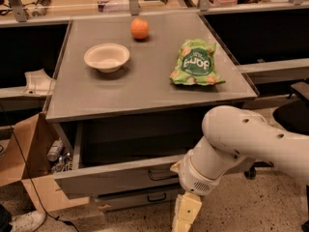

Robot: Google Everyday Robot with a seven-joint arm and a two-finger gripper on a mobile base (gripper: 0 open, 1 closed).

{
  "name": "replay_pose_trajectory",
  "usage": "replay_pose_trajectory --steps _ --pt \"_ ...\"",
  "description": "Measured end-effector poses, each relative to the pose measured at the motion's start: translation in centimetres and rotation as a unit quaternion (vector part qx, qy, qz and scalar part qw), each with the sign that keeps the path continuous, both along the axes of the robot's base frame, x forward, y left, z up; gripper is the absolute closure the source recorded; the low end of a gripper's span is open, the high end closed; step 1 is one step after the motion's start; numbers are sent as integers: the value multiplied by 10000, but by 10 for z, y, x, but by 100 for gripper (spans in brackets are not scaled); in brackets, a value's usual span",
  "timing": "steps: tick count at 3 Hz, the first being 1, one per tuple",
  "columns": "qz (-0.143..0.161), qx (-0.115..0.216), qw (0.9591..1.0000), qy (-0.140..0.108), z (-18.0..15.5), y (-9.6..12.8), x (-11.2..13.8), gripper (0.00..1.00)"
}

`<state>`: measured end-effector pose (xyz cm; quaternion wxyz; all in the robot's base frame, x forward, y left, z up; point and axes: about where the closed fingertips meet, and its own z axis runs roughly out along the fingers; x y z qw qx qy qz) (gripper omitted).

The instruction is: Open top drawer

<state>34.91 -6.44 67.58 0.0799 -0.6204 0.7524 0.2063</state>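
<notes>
One grey table (145, 93) carries three items, one of each kind: one orange (139, 28) at upper centre of the frame, one white bowl (106, 57) to its lower left, and one green snack bag (195, 64) at right of centre. Two grey drawer fronts show below the tabletop, the top drawer (111, 179) and one narrower drawer front (128, 200) beneath it, each bearing one dark bar handle. One white robot arm (241, 139) ends in one gripper (186, 216) at bottom centre, and one cardboard box (24, 149) stands at lower left.

white rounded arm (251, 139), cream jaws bottom centre
</notes>
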Motion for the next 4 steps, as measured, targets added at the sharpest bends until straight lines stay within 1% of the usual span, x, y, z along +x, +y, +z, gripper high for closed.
replay_pose_trajectory --steps 1,2,3,4 --pt "-19 3 10000 46 5 -4 -12 0" --pt "-20 3 10000 44 5 -4 -12 0" --pt "-82 86 9999 -124 20 -10 -12 0" --pt "-77 87 9999 -124 20 -10 -12 0"
